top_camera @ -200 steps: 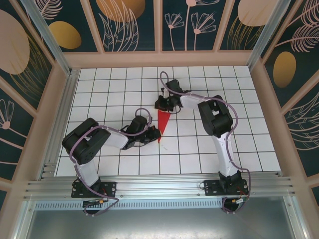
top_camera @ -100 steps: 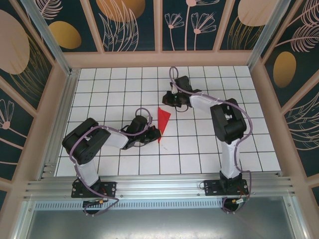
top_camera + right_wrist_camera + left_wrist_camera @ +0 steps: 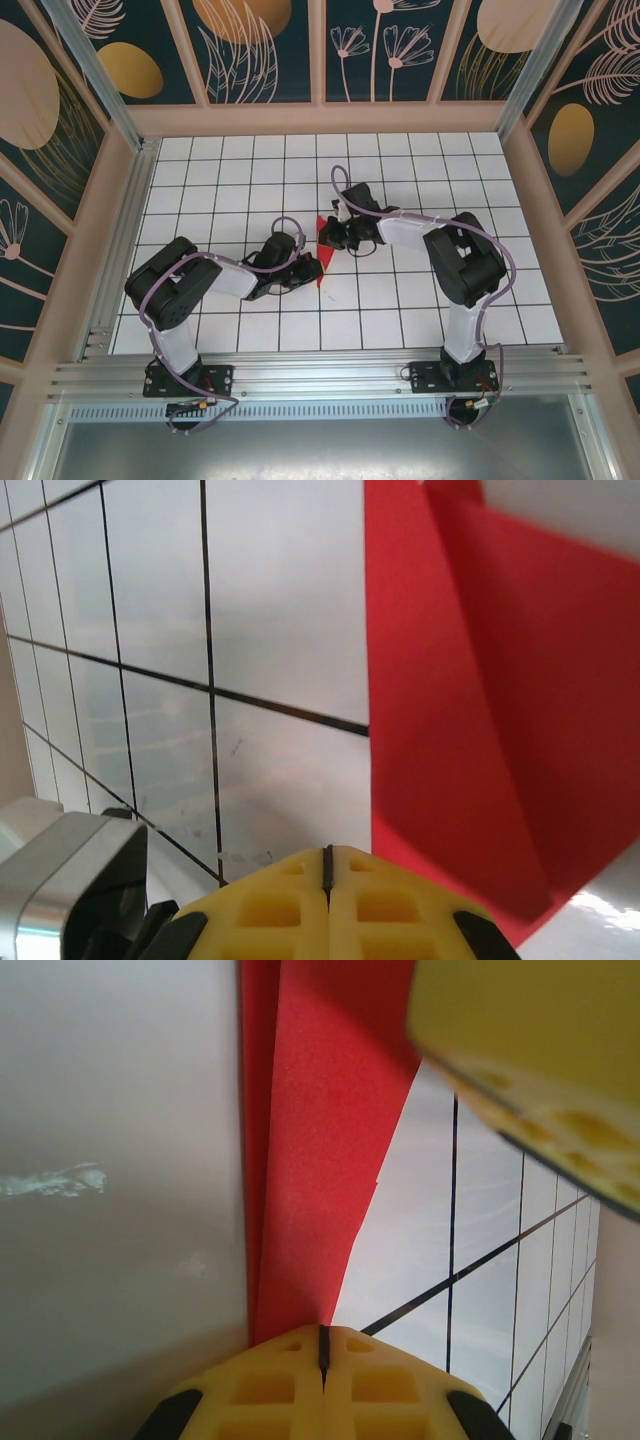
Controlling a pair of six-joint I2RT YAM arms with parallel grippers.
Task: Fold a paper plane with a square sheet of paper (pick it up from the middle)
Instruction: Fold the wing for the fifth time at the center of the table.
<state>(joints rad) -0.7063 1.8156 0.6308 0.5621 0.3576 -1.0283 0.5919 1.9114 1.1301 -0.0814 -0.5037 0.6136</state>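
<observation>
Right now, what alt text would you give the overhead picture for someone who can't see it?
Two black robot arms meet over a slim piece of folded red paper in the middle of a white gridded table. The left gripper and right gripper, both shut, sit at its near and far ends.

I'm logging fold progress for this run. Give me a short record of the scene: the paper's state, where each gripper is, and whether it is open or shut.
paper: red paper, folded into a narrow tapering shape with layered creases
surface: white gridded table
left gripper: shut, tips at the paper's narrow end
right gripper: shut, tips over a white tile beside the paper's straight edge
grip on paper: cannot tell for the left gripper; right gripper not holding it
</observation>
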